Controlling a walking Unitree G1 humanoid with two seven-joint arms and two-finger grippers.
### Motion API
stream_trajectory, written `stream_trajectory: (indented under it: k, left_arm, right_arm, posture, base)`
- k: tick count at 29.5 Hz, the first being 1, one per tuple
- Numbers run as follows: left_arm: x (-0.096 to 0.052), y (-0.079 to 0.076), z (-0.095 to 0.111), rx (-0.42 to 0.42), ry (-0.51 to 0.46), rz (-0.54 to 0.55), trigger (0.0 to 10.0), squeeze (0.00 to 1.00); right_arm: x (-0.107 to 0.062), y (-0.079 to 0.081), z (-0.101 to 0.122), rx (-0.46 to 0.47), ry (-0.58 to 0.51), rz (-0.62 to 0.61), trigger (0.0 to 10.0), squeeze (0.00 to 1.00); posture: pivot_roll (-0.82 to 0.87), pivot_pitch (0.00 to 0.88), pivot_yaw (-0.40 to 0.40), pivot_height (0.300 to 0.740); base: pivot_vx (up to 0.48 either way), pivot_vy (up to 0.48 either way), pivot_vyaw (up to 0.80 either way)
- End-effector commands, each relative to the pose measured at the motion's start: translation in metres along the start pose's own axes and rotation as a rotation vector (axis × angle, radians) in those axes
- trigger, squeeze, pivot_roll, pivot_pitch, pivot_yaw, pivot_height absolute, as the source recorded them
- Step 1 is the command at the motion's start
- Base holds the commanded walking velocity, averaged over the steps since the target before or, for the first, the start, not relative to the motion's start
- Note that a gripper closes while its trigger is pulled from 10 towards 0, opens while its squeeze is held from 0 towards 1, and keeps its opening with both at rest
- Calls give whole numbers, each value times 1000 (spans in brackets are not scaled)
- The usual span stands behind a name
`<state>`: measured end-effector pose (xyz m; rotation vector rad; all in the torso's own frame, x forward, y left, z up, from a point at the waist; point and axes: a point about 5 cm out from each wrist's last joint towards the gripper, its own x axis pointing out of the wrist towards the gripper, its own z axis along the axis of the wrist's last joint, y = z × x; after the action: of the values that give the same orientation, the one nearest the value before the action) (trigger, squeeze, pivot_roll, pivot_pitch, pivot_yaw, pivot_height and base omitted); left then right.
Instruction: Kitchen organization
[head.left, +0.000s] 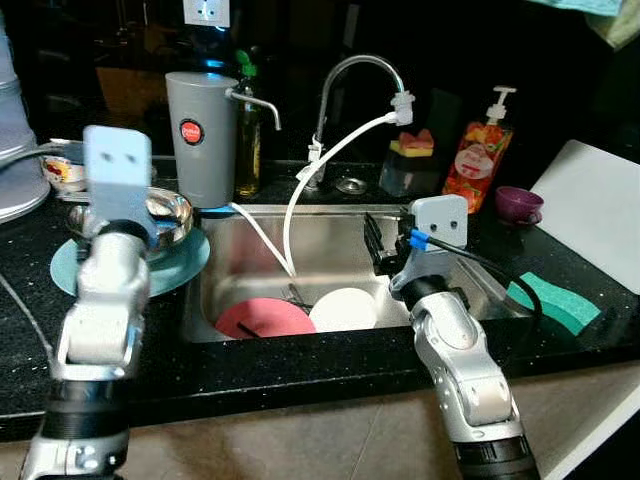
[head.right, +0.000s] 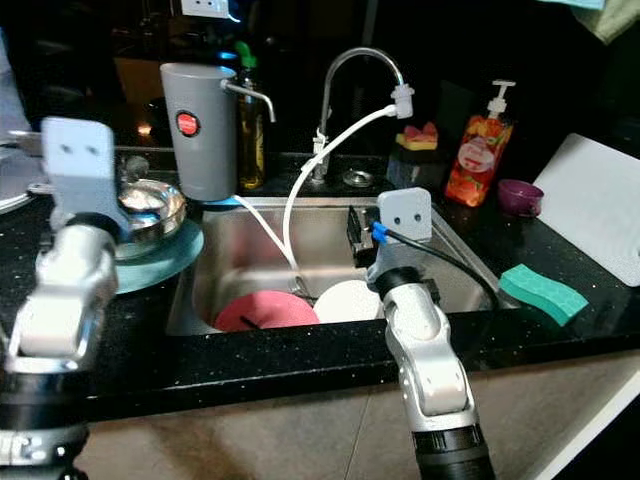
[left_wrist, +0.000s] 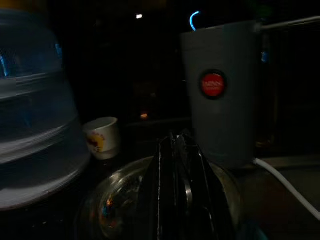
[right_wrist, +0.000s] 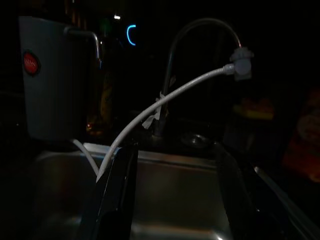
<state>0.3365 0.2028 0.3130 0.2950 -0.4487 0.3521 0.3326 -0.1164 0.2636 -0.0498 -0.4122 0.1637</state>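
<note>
**Both hands raised at the sink; dishes not yet grasped**

The left hand (left_wrist: 177, 165), clenched and holding nothing, is held over the steel bowl (head.left: 160, 215) on the teal plate (head.left: 185, 262). In the sink (head.left: 330, 240) lie a pink plate (head.left: 262, 318) and a white plate (head.left: 343, 308); the released right hand (right_wrist: 175, 190) should be lowered clear of the white hose (head.left: 300, 190). A green sponge (head.left: 553, 300) lies on the desk (head.left: 560, 340).

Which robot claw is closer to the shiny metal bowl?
Left. The left claw sits right over the metal bowl on the counter, fingers together. The right claw is over the sink, open, well off to the bowl's right.
</note>
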Motion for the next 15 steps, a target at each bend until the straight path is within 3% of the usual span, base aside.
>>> stream_trajectory:
  k: [1,3,4,15]
  left_arm:
    - [-4,-2,9,58,-77,3,10000,0]
    - [-4,-3,11,84,-94,3,10000,0]
    - [-6,-4,19,178,-168,12,10000,0]
    - [-12,-5,36,375,-326,66,10000,0]
  right_arm:
    - [2,-3,-1,7,-3,-20,10000,0]
    - [2,-3,-1,10,-4,-24,10000,0]
    - [2,-4,-1,20,-4,-33,10000,0]
    - [3,-7,-1,57,-12,-56,10000,0]
  posture:
    - [182,34,-125,740]
    - [182,34,-125,740]
    - [187,27,-122,740]
    - [187,14,-118,740]
  base:
    - [0,0,0]
    - [0,0,0]
    - [0,0,0]
    - [0,0,0]
